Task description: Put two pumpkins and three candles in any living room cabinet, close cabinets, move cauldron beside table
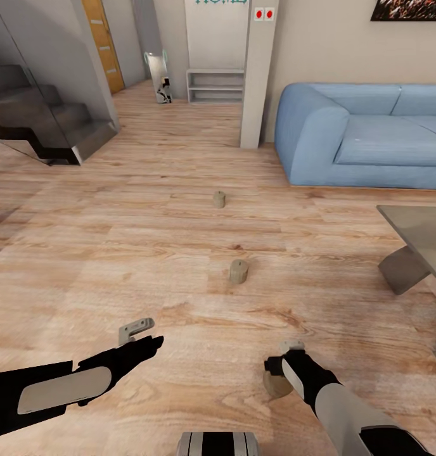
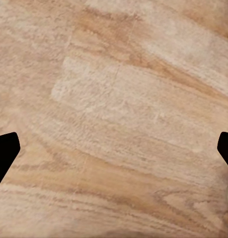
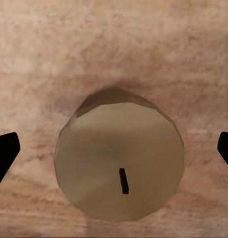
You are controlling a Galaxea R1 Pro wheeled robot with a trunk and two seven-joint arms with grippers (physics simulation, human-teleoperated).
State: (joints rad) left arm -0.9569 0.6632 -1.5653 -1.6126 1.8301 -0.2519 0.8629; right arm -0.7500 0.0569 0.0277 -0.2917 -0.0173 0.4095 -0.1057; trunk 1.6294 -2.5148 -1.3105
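Three short, stubby tan-olive cylindrical candles stand upright on the pale wooden plank floor [image 1: 116, 253]. The nearest candle [image 3: 119, 159] sits directly below the right jaws [image 1: 285, 362], centred between their two dark fingertips [image 3: 4, 153], which stand wide apart on either side of it without touching it; the right wrist view looks straight down on its flat round top and small dark wick. In the head view the same candle [image 1: 275, 384] is partly covered by the black and white right arm. The second candle [image 1: 238, 271] stands farther out on the floor, ahead of the right jaws and a little toward the left jaws' side, well apart from both. The third candle [image 1: 219, 199] stands beyond it, farther still. The left jaws [image 1: 137, 332] hang over bare floor, set wide with nothing between them, and the left wrist view shows only their dark fingertips [image 2: 4, 153] at the edges over the wood grain. The low worktop with a glossy grey reflective top and slab-like angled legs [image 1: 414, 234] stands off to the outer side of the right jaws, well apart from them. Behind it lies a blue upholstered sofa [image 1: 364, 136] against the beige wall, and beyond the left jaws a dark grey staircase [image 1: 47, 120] rises.
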